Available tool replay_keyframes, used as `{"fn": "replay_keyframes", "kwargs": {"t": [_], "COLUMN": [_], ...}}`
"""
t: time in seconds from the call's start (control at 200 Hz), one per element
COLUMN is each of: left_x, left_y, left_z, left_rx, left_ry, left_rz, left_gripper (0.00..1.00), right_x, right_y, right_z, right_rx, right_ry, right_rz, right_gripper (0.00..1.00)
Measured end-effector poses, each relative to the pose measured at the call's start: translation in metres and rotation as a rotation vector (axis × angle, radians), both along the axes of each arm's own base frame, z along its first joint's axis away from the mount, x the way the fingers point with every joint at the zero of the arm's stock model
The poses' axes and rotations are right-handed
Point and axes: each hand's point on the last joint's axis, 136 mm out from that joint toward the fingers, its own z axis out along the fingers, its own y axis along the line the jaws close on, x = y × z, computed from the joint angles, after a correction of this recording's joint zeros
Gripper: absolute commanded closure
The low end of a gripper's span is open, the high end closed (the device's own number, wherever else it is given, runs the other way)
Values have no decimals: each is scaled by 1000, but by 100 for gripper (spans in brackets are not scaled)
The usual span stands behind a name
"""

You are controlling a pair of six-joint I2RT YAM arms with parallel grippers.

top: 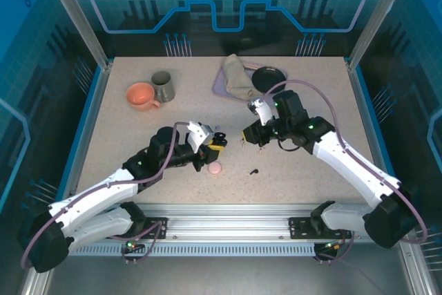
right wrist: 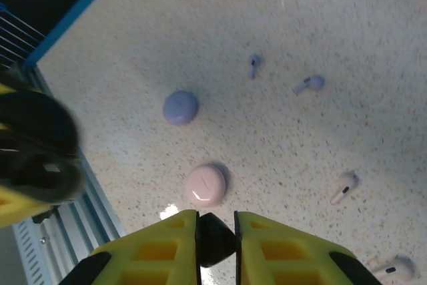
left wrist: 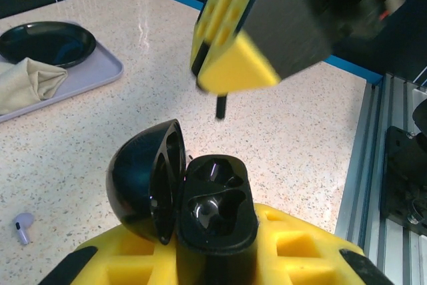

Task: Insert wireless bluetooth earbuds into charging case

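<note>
In the left wrist view my left gripper (left wrist: 215, 258) is shut on a black charging case (left wrist: 217, 208). The case's lid (left wrist: 141, 181) is swung open to the left and both sockets are empty. Just above the case hangs my right gripper (left wrist: 227, 55), with a black stem (left wrist: 220, 107) poking down from between its jaws. In the right wrist view that gripper (right wrist: 215, 228) is shut on a black earbud (right wrist: 215, 241). From above, the two grippers (top: 215, 141) (top: 246, 136) nearly meet at mid-table. Another black earbud (top: 254, 170) lies on the table.
On the table lie a pink case (right wrist: 205, 185), a lilac case (right wrist: 180, 107), two lilac earbuds (right wrist: 253, 65) (right wrist: 308, 84) and two pale ones (right wrist: 343, 187) (right wrist: 393, 268). At the back stand an orange cup (top: 141, 96), a grey mug (top: 162, 86) and a tray (top: 221, 86) with a cloth and a black plate (top: 268, 77).
</note>
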Motion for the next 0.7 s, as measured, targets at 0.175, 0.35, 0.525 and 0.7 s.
{"fn": "replay_keyframes", "kwargs": {"t": [0.175,0.35,0.525,0.7], "left_x": [1,-3,-7,-11], "left_y": [-8,-16,-22,-26], "left_z": [2,21,38,50], "left_rx": [-22,-70,-103,-111], "left_ry": [-7,-51,-114,-161], "left_rz": [-31,-85,-142,-183], "left_gripper": [100,100,100,100], "right_x": [-11,-27,-43,-54], "right_y": [6,12,17,27], "right_z": [58,100,109,105], "right_rx": [87,150,163,151], "right_ry": [-119,-188,-186,-152], "right_rz": [77,183,278,355], "right_gripper": [81,81,81,81]}}
